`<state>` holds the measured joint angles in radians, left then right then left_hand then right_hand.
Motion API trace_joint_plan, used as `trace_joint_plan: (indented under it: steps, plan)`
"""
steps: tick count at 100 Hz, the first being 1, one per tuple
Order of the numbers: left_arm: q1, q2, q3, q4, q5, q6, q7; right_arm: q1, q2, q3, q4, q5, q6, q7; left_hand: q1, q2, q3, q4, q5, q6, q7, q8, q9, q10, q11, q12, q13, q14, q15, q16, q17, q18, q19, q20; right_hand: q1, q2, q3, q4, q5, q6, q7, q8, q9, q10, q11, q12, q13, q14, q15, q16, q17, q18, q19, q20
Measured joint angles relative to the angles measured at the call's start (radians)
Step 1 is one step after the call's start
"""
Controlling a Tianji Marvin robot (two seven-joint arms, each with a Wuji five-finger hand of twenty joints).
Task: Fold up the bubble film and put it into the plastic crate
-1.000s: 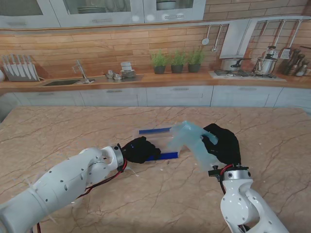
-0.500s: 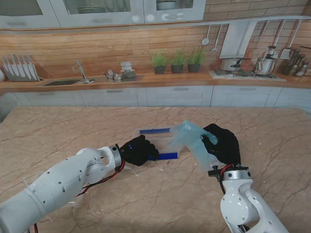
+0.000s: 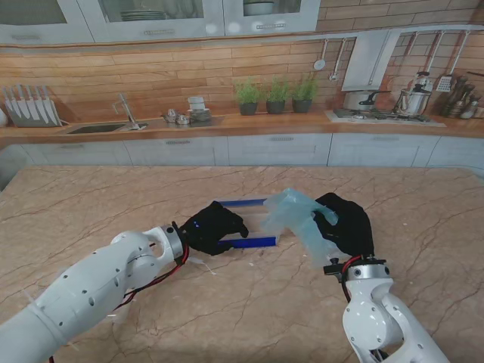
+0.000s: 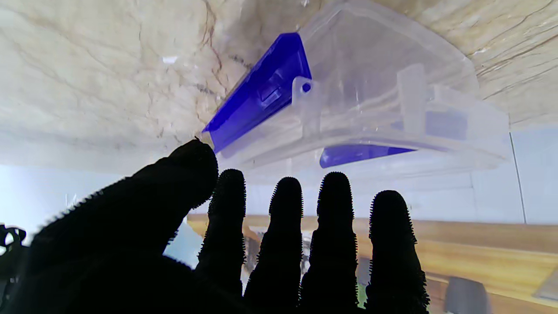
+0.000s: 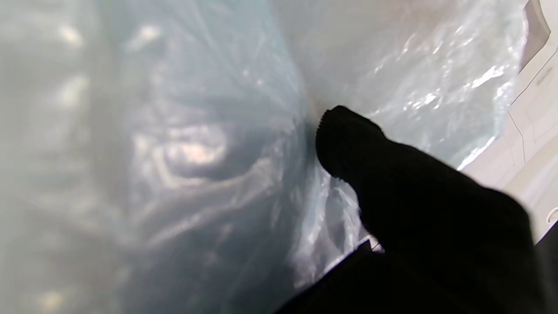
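A clear plastic crate with blue handles stands in the middle of the table. My right hand is shut on the pale bubble film, a crumpled bundle held up over the crate's right end. In the right wrist view the bubble film fills the picture, with one black finger pressed into it. My left hand, in a black glove, is at the crate's left end with its fingers spread, holding nothing. The left wrist view shows its fingertips just short of the crate.
The marble table spreads wide on all sides of the crate. Behind it runs a kitchen counter with a sink, potted herbs and a stove with pots.
My left hand has moved a little farther from me and to the left along the crate's left end, uncovering more of the near blue handle. The right hand and film have stayed put.
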<state>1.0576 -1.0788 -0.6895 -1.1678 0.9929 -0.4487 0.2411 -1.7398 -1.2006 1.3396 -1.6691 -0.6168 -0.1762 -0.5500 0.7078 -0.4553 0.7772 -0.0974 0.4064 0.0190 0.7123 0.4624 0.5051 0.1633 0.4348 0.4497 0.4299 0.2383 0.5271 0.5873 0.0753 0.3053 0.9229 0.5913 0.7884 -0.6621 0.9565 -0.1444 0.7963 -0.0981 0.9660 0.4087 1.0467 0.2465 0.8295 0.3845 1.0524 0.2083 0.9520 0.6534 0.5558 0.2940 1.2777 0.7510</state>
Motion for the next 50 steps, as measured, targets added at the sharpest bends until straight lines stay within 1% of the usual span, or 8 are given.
trace_joint_plan:
  steps: [7,14,19,27,38,44,48,50]
  plan:
    - [0.031,0.000,-0.041,-0.027,-0.007,0.000,-0.002,0.005,0.001,-0.002,0.002,0.001,0.000,0.009,-0.015,0.026,-0.025,0.000,-0.006,0.011,-0.026,-0.001,-0.010,0.000,-0.003,0.000,0.000,0.000,-0.008,-0.006,-0.002,0.000,-0.004,0.000,0.000,0.000,0.000,0.000,0.000,0.000,0.000,0.000,0.000,0.000,0.000,0.000,0.000,0.000,0.000,0.000,0.000,0.000,0.000,0.000]
    - [0.067,0.000,-0.091,-0.060,-0.005,0.004,-0.002,0.014,0.003,-0.007,0.008,0.005,0.000,0.019,-0.016,0.026,-0.040,0.000,-0.007,0.016,-0.046,-0.002,-0.010,0.004,-0.003,-0.003,-0.011,0.000,-0.025,-0.009,-0.004,0.000,-0.012,0.000,0.000,0.000,0.000,0.000,0.000,0.000,0.000,0.000,0.000,0.000,0.000,0.000,0.000,0.000,0.000,0.000,0.000,0.000,0.000,0.000]
    - [0.095,-0.001,-0.128,-0.088,0.000,0.014,-0.001,0.022,0.004,-0.012,0.014,0.010,0.001,0.026,-0.016,0.026,-0.042,0.000,-0.007,0.017,-0.049,-0.002,-0.010,0.004,-0.003,-0.007,-0.011,0.000,-0.014,-0.009,-0.006,0.000,-0.012,0.000,0.000,0.000,0.000,0.000,0.000,0.000,0.000,0.000,0.000,0.000,0.000,0.000,0.000,0.000,0.000,0.000,-0.001,0.000,0.000,0.000]
    - [0.141,-0.001,-0.181,-0.130,0.012,0.056,0.010,0.039,0.005,-0.021,0.025,0.021,0.004,0.043,-0.016,0.026,-0.050,0.000,-0.007,0.023,-0.051,-0.002,-0.010,0.004,-0.011,-0.008,-0.011,0.000,-0.022,-0.016,-0.006,0.000,-0.022,0.000,0.000,0.000,0.000,0.000,0.000,0.000,0.000,0.000,0.000,0.000,0.000,0.000,0.000,0.000,0.000,0.000,-0.001,0.000,0.000,0.000]
    - [0.204,-0.005,-0.248,-0.165,0.014,0.124,0.054,0.070,0.010,-0.038,0.039,0.038,0.019,0.096,-0.016,0.038,-0.087,0.000,-0.007,0.033,-0.077,-0.015,-0.010,0.012,-0.025,-0.018,-0.011,0.000,-0.037,-0.027,-0.006,0.000,-0.043,0.000,0.000,0.000,0.000,0.000,0.000,0.000,0.000,0.000,0.000,0.000,0.000,0.000,0.000,0.000,0.000,0.000,-0.002,0.000,0.000,0.000]
    - [0.240,-0.011,-0.289,-0.181,-0.010,0.150,0.063,0.093,0.015,-0.052,0.047,0.042,0.031,0.130,-0.016,0.049,-0.106,0.000,-0.007,0.041,-0.094,-0.017,-0.010,0.021,-0.040,-0.024,-0.011,0.010,-0.048,-0.029,-0.006,0.000,-0.069,-0.011,0.000,0.000,0.000,0.000,0.000,0.000,0.000,0.000,0.000,0.000,0.000,0.000,0.000,0.000,0.000,0.000,-0.006,0.000,0.000,0.000]
    - [0.262,-0.015,-0.312,-0.191,-0.048,0.165,0.065,0.112,0.018,-0.063,0.055,0.043,0.038,0.149,-0.015,0.049,-0.115,0.000,-0.007,0.044,-0.103,-0.025,-0.010,0.035,-0.042,-0.028,-0.011,0.017,-0.050,-0.030,-0.005,0.001,-0.083,-0.016,0.000,0.000,0.000,0.000,0.000,0.000,0.000,0.000,0.000,0.000,0.000,0.000,0.000,0.000,0.000,0.000,-0.006,0.000,0.000,0.000]
    - [0.272,-0.018,-0.321,-0.195,-0.071,0.171,0.067,0.121,0.020,-0.069,0.059,0.044,0.041,0.156,-0.015,0.049,-0.122,0.000,-0.007,0.049,-0.109,-0.025,-0.010,0.035,-0.042,-0.029,-0.011,0.020,-0.057,-0.032,-0.005,0.001,-0.087,-0.024,0.000,0.000,0.000,0.000,0.000,0.000,0.000,0.000,0.000,0.000,0.000,0.000,0.000,0.000,0.000,0.000,-0.007,0.000,0.000,0.000]
